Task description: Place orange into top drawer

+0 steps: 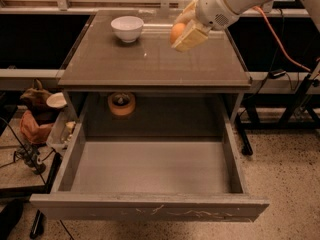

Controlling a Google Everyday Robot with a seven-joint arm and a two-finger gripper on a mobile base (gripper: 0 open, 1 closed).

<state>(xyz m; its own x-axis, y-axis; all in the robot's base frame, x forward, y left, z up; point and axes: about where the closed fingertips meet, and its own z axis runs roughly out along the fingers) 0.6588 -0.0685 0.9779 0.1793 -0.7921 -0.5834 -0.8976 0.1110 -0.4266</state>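
My gripper (183,30) is above the right middle of the cabinet top, shut on the orange (176,32), a small round fruit held between the pale fingers (191,36) clear of the surface. The top drawer (150,166) is pulled wide open below the cabinet top; its plain grey floor holds nothing, and its scuffed front panel (150,209) is nearest the camera. The orange is well behind and above the drawer opening.
A white bowl (127,28) stands at the back left of the cabinet top (125,64). A tan tape roll (121,104) sits in the recess behind the drawer. Clutter and cables (37,124) stand at the left; an orange cable (280,39) hangs at the right.
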